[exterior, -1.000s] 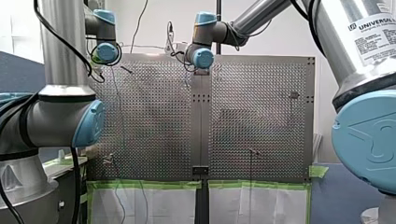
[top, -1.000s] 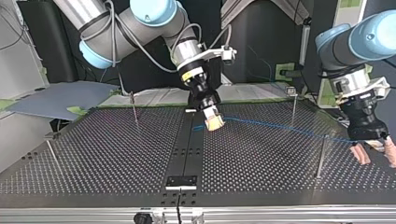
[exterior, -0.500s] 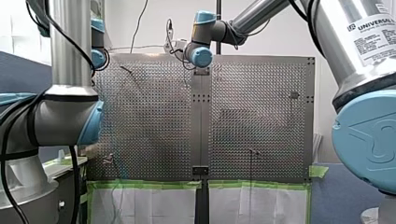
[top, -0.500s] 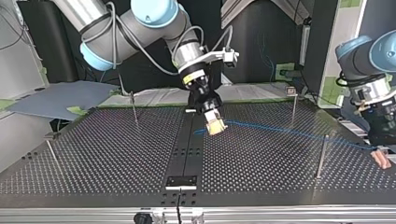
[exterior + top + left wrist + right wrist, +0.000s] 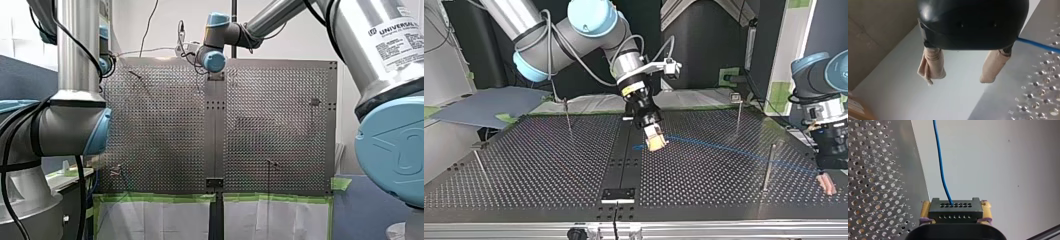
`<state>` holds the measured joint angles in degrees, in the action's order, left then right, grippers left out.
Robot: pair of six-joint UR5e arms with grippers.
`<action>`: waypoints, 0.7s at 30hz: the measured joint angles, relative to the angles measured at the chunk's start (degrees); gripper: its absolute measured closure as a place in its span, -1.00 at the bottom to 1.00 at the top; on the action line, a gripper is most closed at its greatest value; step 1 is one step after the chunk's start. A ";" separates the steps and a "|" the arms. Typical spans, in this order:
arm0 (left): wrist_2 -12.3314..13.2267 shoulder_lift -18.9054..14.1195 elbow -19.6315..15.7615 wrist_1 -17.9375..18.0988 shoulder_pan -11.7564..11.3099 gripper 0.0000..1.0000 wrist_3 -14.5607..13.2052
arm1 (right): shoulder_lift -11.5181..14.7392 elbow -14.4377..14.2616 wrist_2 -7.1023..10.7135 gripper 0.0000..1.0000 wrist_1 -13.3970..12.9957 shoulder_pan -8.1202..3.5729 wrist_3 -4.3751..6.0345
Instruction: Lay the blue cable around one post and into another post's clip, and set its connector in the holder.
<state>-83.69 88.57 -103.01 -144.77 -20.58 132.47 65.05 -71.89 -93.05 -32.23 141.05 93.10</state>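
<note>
**Q:** State of my right pincer [image 5: 955, 212]?

**A:** Closed on the black connector [image 5: 955, 206], with its yellow pads [image 5: 926, 210] pressing the block's two sides. The blue cable [image 5: 940, 162] leaves the connector's face and runs straight ahead of the pincer.

**Q:** And my left pincer [image 5: 958, 78]?

**A:** Parted, with the beige pads [image 5: 932, 62] well apart and nothing between them. The cable passes just beside one finger, outside the gap. In my judgement it is not gripped.

**Q:** Where does the cable lie?

**A:** In the top view its long axis runs across the perforated surface [image 5: 539, 165]. It goes from the connector near the centre strip toward the view's right and ends near my left pincer at the surface's edge. It crosses the near post [image 5: 768, 167], but I cannot tell on which side. The post with the clip [image 5: 738, 107] stands apart from the line, on the side toward the arms.

**Q:** What does the coming move turn on?

**A:** The cable trails from the right pincer toward the view's right, and both posts stand along that run. My left arm is nearer them, but only my right has hold. The black bracket [image 5: 618, 195] on the centre strip, possibly the holder, lies nearer my right pincer.
</note>
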 joint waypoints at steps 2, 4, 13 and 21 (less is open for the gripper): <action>0.22 0.93 0.32 0.02 -0.02 -1.00 -0.28 | -0.44 0.44 -0.01 1.00 -0.11 -0.10 0.17; 0.29 1.92 0.46 0.07 -0.08 -1.00 -0.46 | -1.06 1.00 -0.02 1.00 -0.07 -0.14 0.27; 1.13 6.27 1.15 1.31 -1.00 -1.00 -0.71 | -2.92 2.15 -0.08 1.00 0.16 -0.26 0.33; 2.11 7.72 1.09 0.80 0.39 -1.00 -2.52 | -4.00 2.19 -1.89 1.00 0.89 -0.54 0.20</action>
<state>-81.58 96.28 -101.92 -143.97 -20.19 129.94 61.05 -69.70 -94.94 -31.34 140.51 93.30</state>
